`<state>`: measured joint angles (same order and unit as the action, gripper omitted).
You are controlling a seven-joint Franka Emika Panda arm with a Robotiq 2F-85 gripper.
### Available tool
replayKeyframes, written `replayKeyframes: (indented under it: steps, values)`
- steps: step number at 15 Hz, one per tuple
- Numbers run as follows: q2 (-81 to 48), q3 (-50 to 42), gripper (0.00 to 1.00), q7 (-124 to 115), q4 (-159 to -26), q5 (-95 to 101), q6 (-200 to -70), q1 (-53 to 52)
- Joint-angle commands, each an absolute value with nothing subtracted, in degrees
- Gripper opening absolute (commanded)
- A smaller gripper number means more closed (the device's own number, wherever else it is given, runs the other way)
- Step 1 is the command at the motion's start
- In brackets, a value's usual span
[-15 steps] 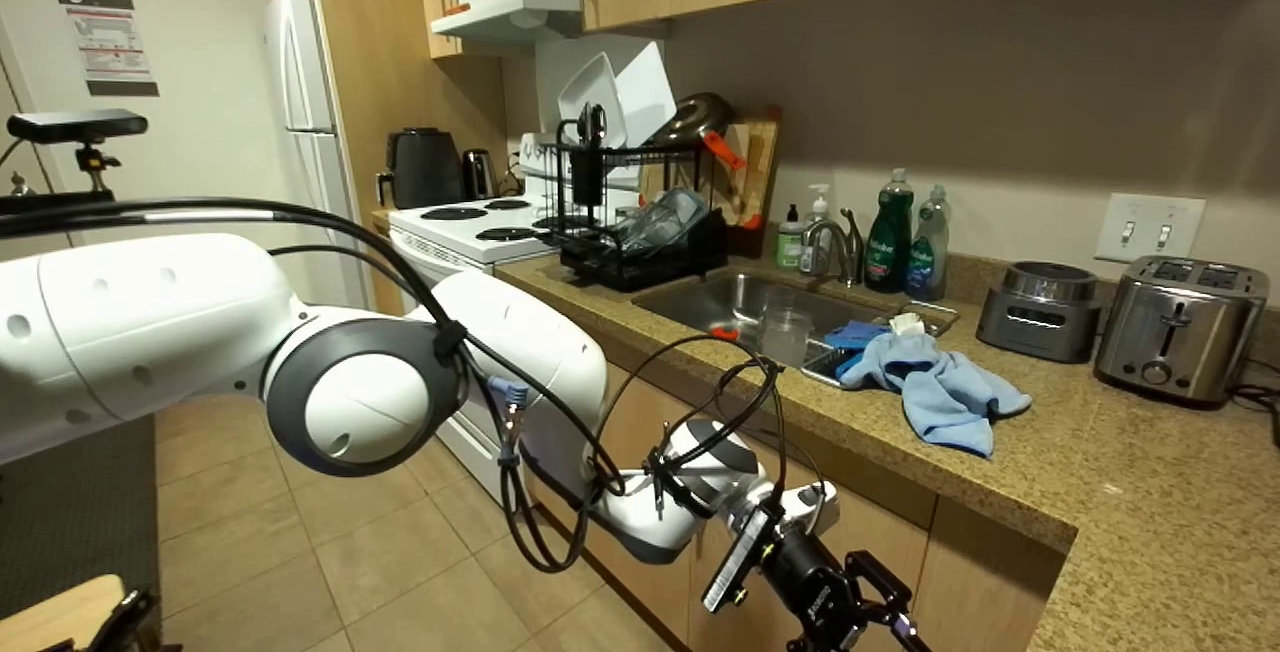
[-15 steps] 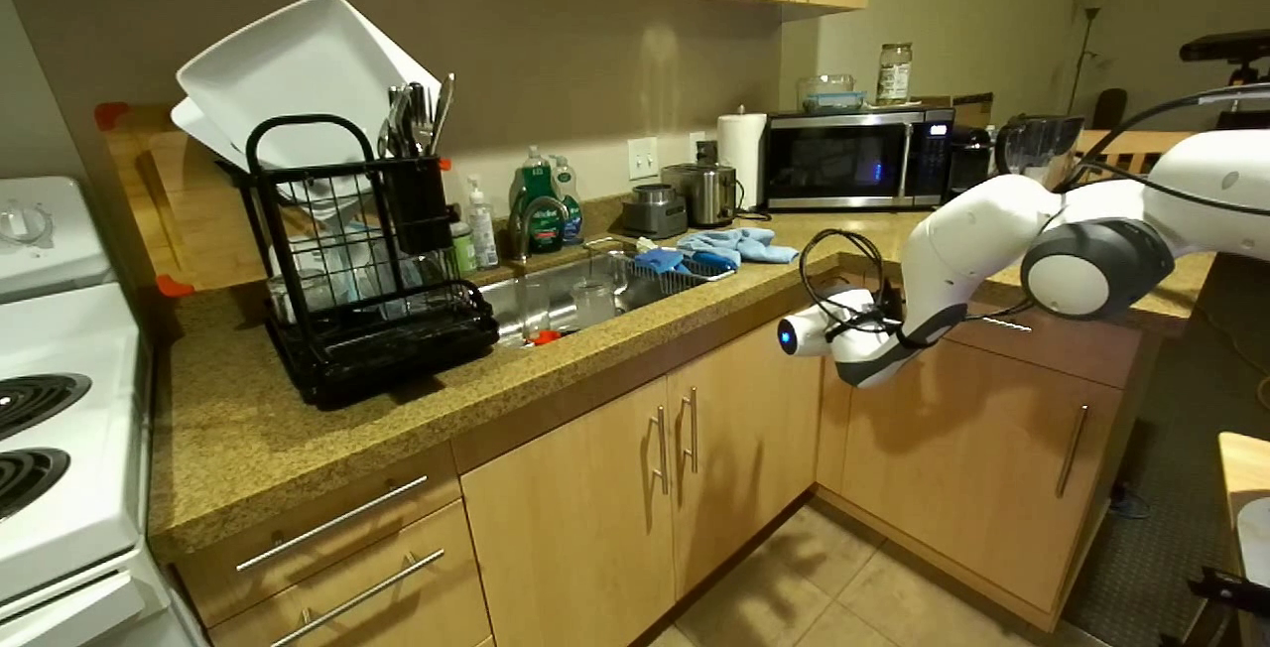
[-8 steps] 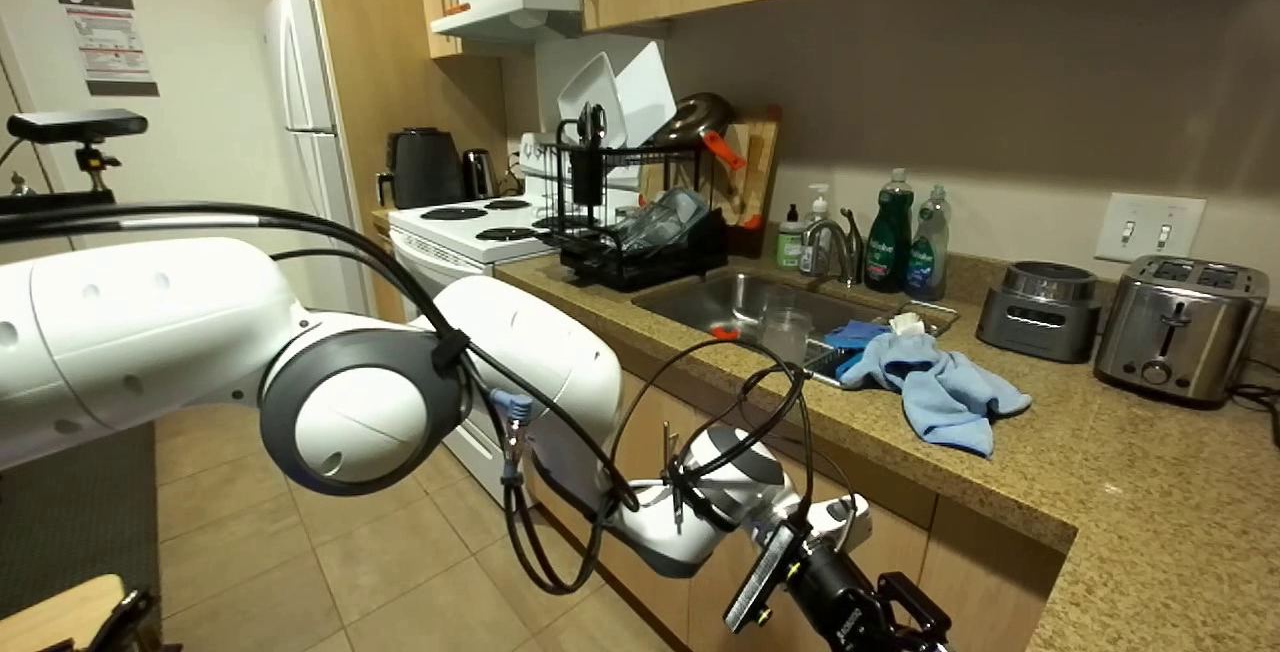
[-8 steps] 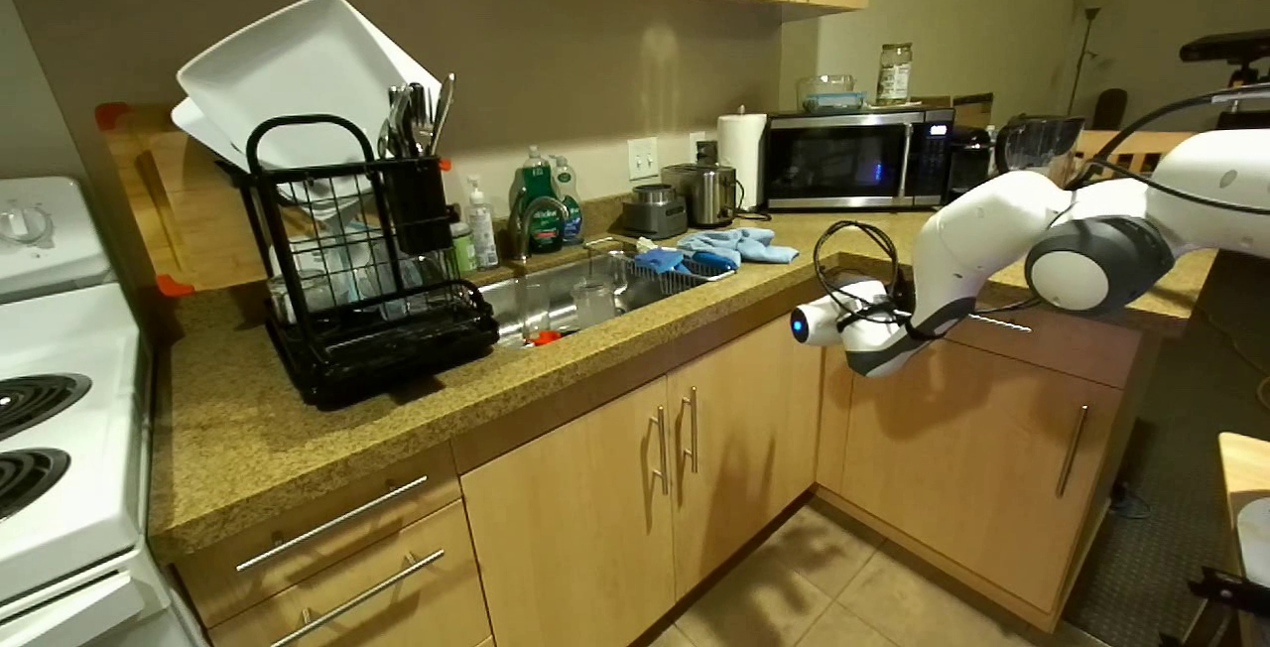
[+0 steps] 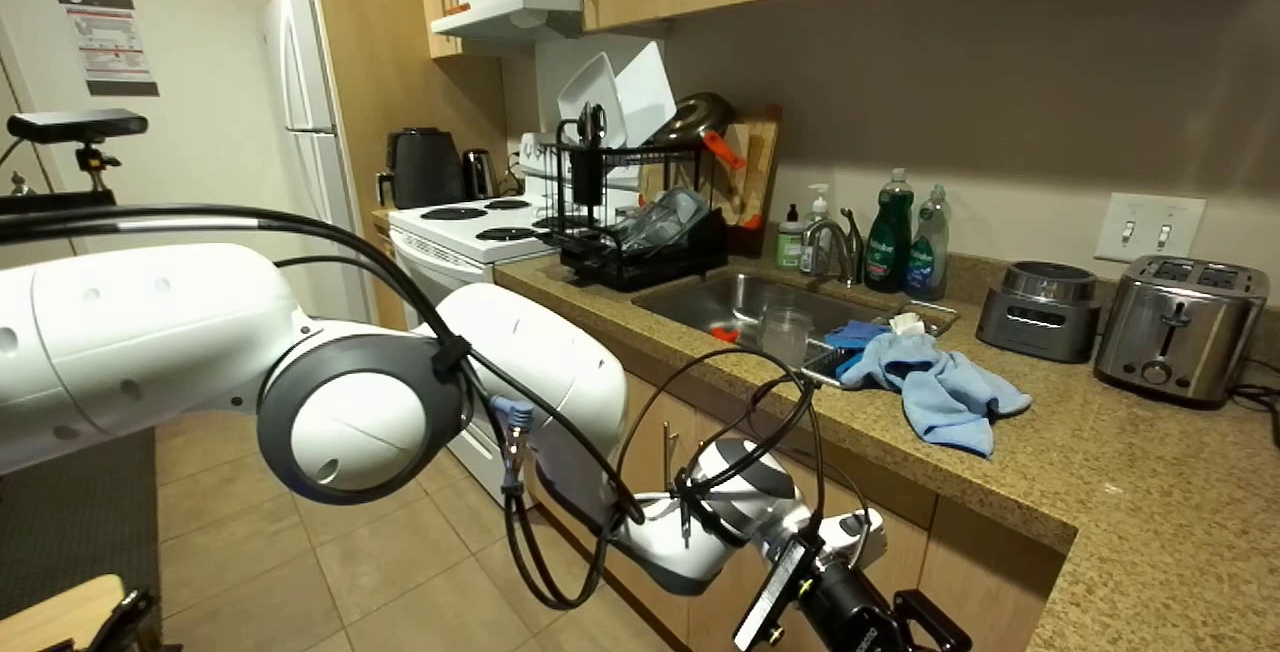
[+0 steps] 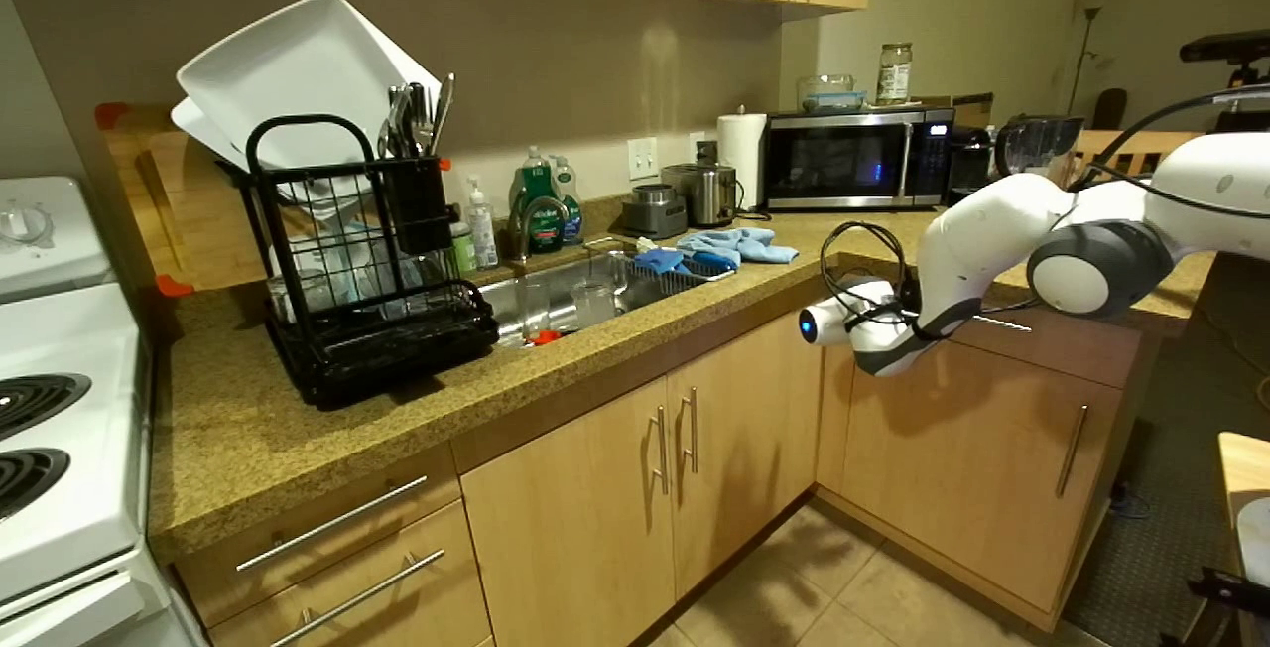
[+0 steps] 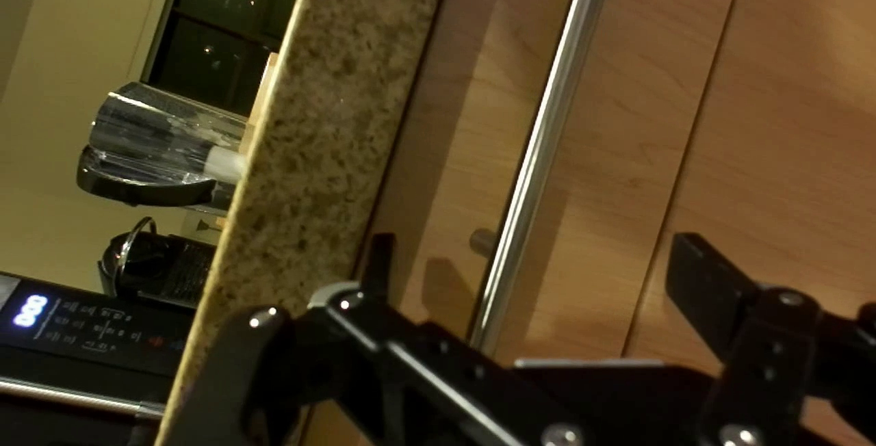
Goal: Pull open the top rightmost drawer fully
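Nearing arm (image 5: 358, 427): over the past second it has carried the pincer (image 7: 534, 254) toward the top rightmost drawer (image 6: 1072, 344) — less in the latter half, so I'd call it a slowing approach.
Drawer: straight ahead of the pincer, closed, and its front hasn't budged; the pull is all to come.
Pincer's spread: wide, nearly as far as it goes by my reckoning, with nothing held.
Bar handle (image 7: 544, 138): slanting between the fingers (image 7: 712, 295) in the wrist view, apart from both — how deep it sits there I can't tell.
Countertop (image 7: 335, 124): close by one finger in that view, touching or not unclear; that finger might catch there as the pincer moves in for its grip.
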<state>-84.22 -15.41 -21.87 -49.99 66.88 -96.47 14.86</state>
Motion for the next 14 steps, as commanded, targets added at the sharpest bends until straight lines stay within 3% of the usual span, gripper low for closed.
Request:
replayKeyframes:
  steps: [1,14]
  values:
    - [-84.23,-16.73,1.00,-20.90,-50.14,66.42,-96.35,14.88]
    - [-85.22,-18.36,1.00,-22.75,-52.03,67.54,-93.53,13.90]
